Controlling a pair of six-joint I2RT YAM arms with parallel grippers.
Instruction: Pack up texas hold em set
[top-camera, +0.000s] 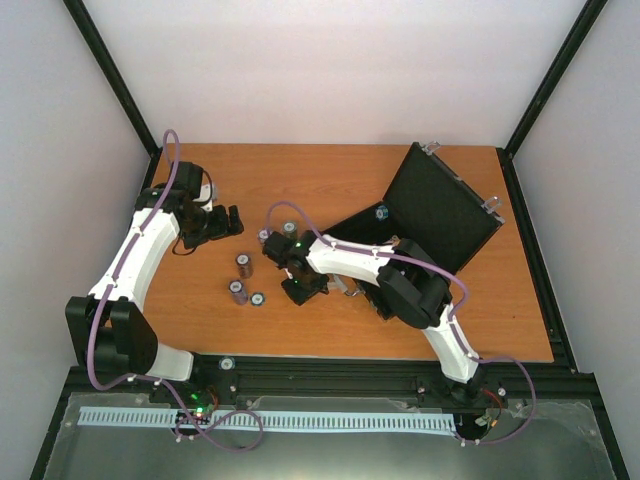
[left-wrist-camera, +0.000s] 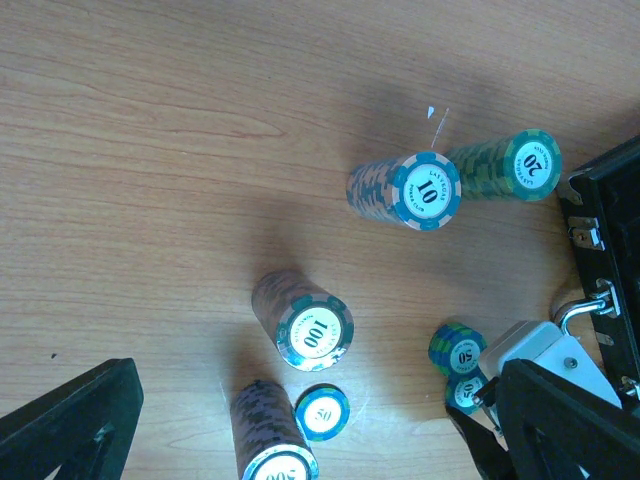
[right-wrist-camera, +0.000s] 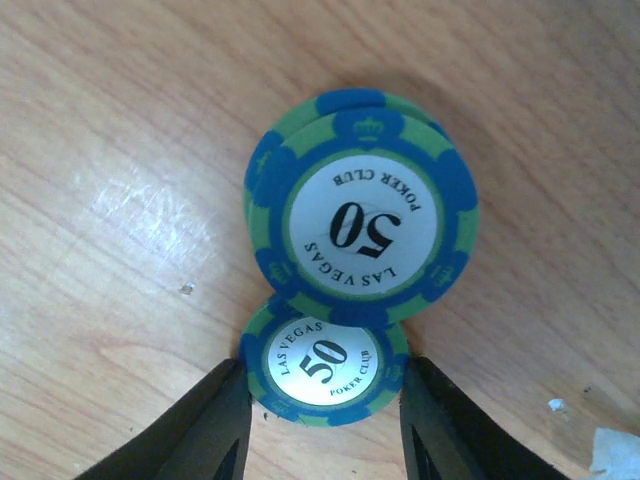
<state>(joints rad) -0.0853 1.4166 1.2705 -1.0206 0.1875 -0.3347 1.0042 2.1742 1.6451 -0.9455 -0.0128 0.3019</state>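
Now the right gripper pinches a 50 chip between its half-closed jaws, a 50 stack just beyond

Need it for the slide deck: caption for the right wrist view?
Right gripper, jaws pinching a blue-green 50 chip on the wooden table, just below a taller stack of 50s.

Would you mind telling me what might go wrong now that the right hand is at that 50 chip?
1. The right hand grips the 50 chip close beside the taller 50 stack. Lifting it could nudge that stack and topple it.
2. The grip is on the thin rim alone, so the chip may slip or flip out on the way to the open case.
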